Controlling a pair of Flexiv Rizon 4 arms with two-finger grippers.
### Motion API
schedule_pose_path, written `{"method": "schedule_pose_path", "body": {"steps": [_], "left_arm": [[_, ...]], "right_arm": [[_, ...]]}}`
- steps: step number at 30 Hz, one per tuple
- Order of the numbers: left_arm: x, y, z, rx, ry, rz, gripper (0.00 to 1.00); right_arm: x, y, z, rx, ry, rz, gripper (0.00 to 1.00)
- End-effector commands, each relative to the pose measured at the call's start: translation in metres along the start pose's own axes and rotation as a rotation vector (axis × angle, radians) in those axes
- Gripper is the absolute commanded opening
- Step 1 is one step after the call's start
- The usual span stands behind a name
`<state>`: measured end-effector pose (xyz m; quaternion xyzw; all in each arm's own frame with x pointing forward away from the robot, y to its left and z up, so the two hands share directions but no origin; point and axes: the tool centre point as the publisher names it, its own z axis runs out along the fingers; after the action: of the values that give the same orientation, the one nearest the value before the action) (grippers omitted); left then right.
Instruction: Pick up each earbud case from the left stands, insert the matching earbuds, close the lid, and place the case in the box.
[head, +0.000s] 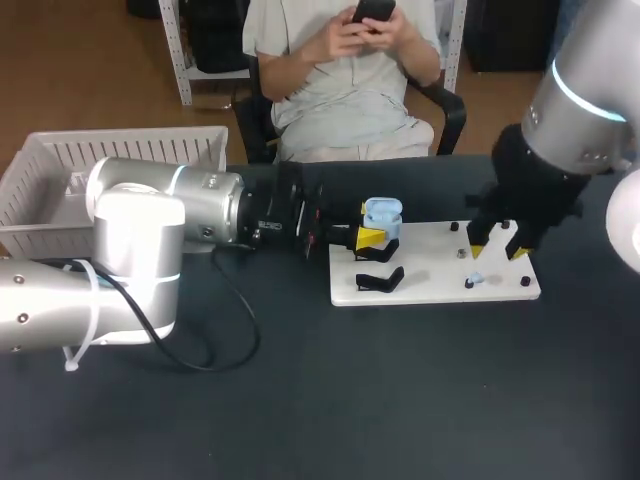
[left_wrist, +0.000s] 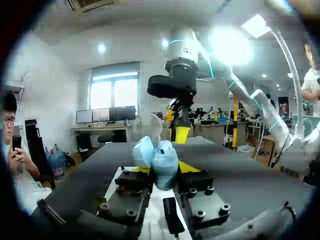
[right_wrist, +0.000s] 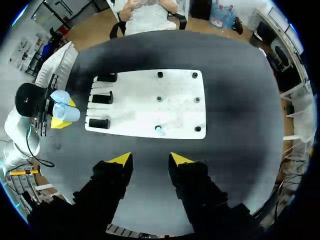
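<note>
The left gripper (head: 372, 238), reaching in level from the left of the head view to the middle of the frame, is clamped on the light blue earbud case (head: 382, 214). Its yellow tips press the case's lower half from both sides. The case stands upright with its lid swung open, which looks meant to leave the cavity facing up so that an earbud can be dropped in from above. It is held at the left end of the white board (head: 430, 250), by the rear stand.

The right gripper (head: 497, 248) hangs pointing straight down over the board's right part, its fingers spread apart and holding nothing. A small pale earbud (right_wrist: 160, 131) lies on the board just ahead of those fingers in the right wrist view. That placing suggests a pick from above is being lined up.

Several short dark pegs (right_wrist: 195, 75) stand around the earbud, and the nearest ones could crowd the fingertips. The black stands (right_wrist: 102, 97) at the board's left end look bare, and the front one lies close under the carry path toward the case. The white slatted box (head: 45, 165) waits in the upper left of the head view, behind the left arm's bulky body, well apart from the case on the dark table (head: 350, 400)
</note>
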<state>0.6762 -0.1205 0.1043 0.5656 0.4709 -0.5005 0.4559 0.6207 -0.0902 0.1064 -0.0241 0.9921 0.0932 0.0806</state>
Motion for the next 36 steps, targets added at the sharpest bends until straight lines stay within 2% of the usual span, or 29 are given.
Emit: {"method": "schedule_pose_path", "body": {"steps": [1,16,36], "left_arm": [[0.0,0.0,0.0,-0.003,0.001,0.001,0.0],[0.0,0.0,0.0,-0.003,0.001,0.001,0.0],[0.0,0.0,0.0,-0.003,0.001,0.001,0.0]], "right_arm": [[-0.001,-0.001,0.017,0.012,0.002,-0.005,0.42],[-0.008,-0.013,0.056,0.065,0.053,0.025,0.38],[-0.019,-0.016,0.072,0.086,0.075,0.033,0.36]]}}
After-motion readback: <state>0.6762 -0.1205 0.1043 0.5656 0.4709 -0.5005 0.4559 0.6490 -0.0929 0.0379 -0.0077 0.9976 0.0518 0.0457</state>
